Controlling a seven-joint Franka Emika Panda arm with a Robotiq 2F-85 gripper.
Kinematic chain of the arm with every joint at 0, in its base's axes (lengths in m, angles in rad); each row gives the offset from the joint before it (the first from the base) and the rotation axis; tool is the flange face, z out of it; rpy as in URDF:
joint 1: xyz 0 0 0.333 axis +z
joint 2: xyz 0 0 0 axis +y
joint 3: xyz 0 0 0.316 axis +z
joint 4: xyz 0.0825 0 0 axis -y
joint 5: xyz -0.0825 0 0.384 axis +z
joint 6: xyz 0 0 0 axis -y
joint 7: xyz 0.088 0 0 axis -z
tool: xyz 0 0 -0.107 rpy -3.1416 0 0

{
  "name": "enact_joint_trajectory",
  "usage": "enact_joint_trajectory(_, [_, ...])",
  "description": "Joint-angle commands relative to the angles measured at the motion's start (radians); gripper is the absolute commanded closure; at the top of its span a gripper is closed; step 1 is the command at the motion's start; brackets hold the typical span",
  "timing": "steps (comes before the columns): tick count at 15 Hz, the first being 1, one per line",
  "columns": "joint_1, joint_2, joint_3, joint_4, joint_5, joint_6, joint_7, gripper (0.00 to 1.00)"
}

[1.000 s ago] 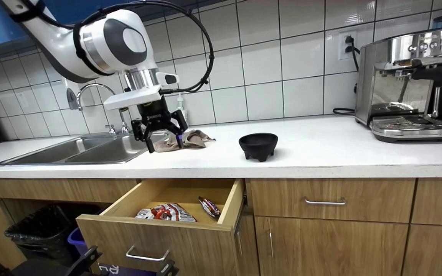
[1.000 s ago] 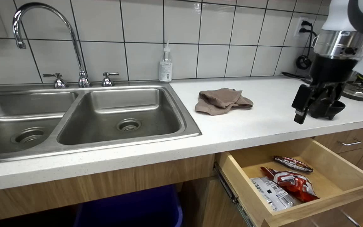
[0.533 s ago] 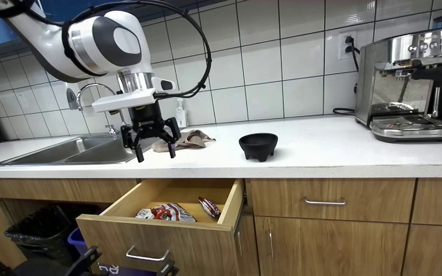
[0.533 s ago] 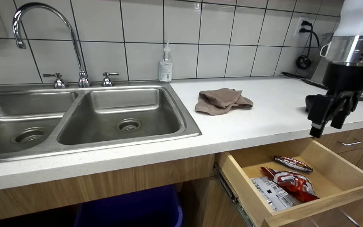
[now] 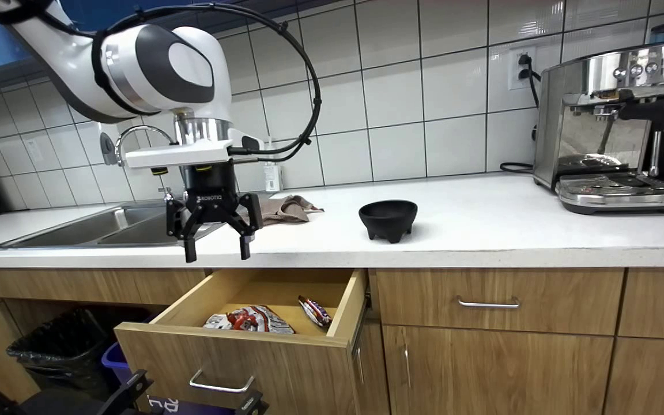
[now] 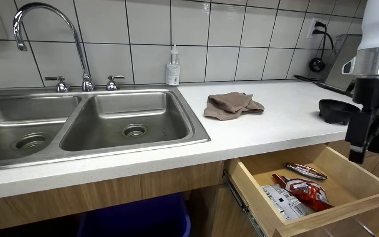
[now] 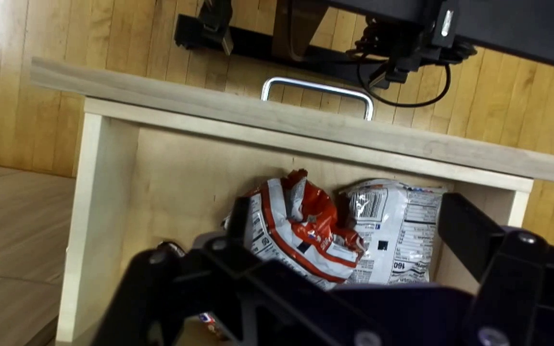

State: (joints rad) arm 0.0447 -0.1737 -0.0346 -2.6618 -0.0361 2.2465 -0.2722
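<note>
My gripper (image 5: 217, 252) is open and empty, pointing down above the open wooden drawer (image 5: 286, 366). In an exterior view it is also at the right edge (image 6: 367, 151), above the drawer (image 6: 344, 194). In the wrist view its fingers (image 7: 351, 222) appear on either side of two snack bags in the drawer (image 7: 306, 132). One is a crumpled red-and-white bag (image 7: 306, 230), also in both exterior views (image 5: 260, 319) (image 6: 308, 192). The other is a flat white-grey bag (image 7: 392, 230) (image 5: 217, 321) (image 6: 286, 202). A wrapped bar (image 5: 314, 311) (image 6: 306, 171) lies apart from them; the gripper mostly hides it in the wrist view.
A black footed bowl (image 5: 388, 219) (image 6: 336, 110) and a brown cloth (image 5: 289, 210) (image 6: 232, 107) lie on the white counter (image 5: 482, 225). A double sink (image 6: 197, 138), a bottle (image 6: 173, 72) and an espresso machine (image 5: 603, 132) stand along it. A black-lined bin (image 5: 67, 346) is below.
The open gripper has moved down and away from the wall, over the drawer, and has become more upright. The bowl shows more in an exterior view. The drawer's contents have not moved.
</note>
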Motion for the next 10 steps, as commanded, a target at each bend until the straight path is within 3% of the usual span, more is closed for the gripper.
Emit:
enact_joint_trajectory(1, [-0.015,-0.040,-0.015,-0.010,0.009,-0.104,-0.067,0.00])
enact_joint_trajectory(7, [-0.024,-0.033,-0.030,-0.004,-0.015,-0.226,-0.110,0.00])
enact_joint_trajectory(10, [-0.016,-0.001,-0.021,0.001,-0.002,-0.194,-0.079,0.00])
